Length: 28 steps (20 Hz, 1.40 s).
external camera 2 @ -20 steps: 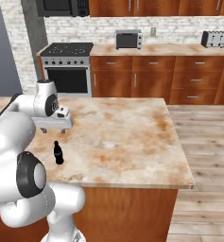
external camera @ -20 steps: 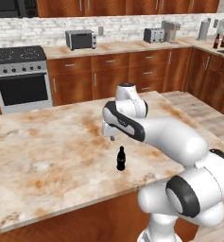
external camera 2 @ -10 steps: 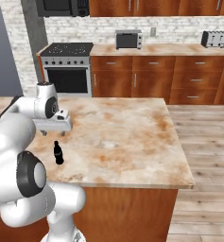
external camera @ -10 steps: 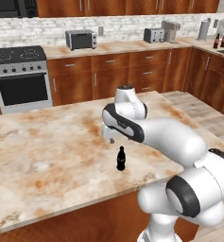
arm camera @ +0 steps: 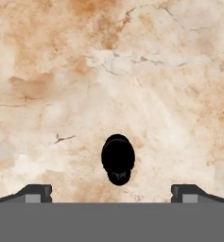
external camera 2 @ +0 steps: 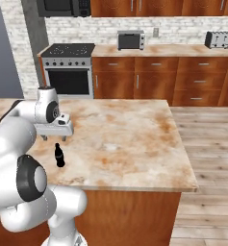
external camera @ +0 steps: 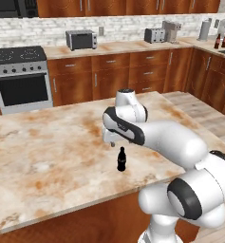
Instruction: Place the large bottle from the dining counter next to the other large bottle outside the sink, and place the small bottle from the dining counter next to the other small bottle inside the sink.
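our arm had lowered slightly since earlier; we held our claw [arm camera: 111, 194] wide open directly above the small black bottle [external camera: 121, 159], centred between the fingertips for grasping.

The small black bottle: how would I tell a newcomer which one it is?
Find the marble-topped dining counter in the kitchen's middle. Near its front edge, beneath the robot's gripper, stands the small black bottle. It is all black and upright, with bare marble around it.

One small black bottle [external camera: 121, 159] stands on the one dining counter [external camera: 47, 152]. Two large brown bottles [external camera: 221, 41] stand side by side at the far right on the back counter [external camera: 133, 46]. That counter also carries one toaster oven [external camera: 81, 39] and one toaster [external camera: 153, 35], with one stove [external camera: 20, 78] to their left.
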{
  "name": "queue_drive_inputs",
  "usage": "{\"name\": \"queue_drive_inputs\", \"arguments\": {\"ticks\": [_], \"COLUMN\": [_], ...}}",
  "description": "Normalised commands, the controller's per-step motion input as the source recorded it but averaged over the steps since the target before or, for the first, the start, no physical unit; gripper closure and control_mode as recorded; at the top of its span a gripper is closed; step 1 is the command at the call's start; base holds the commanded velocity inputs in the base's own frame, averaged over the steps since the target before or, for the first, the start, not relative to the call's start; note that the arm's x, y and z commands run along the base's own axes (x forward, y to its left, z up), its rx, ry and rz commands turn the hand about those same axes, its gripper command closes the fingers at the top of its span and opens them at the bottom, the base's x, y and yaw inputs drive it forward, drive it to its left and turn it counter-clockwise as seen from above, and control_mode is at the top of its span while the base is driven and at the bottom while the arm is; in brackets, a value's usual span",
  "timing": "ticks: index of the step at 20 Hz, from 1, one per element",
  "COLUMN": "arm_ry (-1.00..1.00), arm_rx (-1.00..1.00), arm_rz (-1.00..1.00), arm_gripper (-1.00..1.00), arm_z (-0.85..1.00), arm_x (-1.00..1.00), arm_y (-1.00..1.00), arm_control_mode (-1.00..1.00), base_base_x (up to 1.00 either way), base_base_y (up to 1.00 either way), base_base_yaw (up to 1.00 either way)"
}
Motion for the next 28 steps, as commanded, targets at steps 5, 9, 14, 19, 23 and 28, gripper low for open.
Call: {"name": "queue_drive_inputs", "arguments": {"ticks": [5, 9, 14, 19, 23, 28], "arm_ry": [0.0, 0.0, 0.0, 0.01, 0.0, 0.0], "arm_rx": [0.0, 0.0, 0.0, 0.0, 0.0, 0.0], "arm_rz": [0.0, 0.0, 0.0, 0.0, 0.0, 0.0], "arm_gripper": [-1.0, -1.0, -1.0, -1.0, -1.0, -1.0], "arm_z": [-0.13, -0.2, -0.04, -0.02, -0.21, -0.17], "arm_x": [0.0, 0.11, 0.04, 0.0, 0.0, 0.0], "arm_y": [0.0, -0.02, 0.0, 0.0, 0.0, 0.0], "arm_control_mode": [-1.0, -1.0, -1.0, -1.0, -1.0, -1.0], "base_base_x": [0.0, 0.0, 0.0, 0.0, 0.0, 0.0], "base_base_y": [0.0, 0.0, 0.0, 0.0, 0.0, 0.0], "base_base_yaw": [0.0, 0.0, 0.0, 0.0, 0.0, 0.0]}}
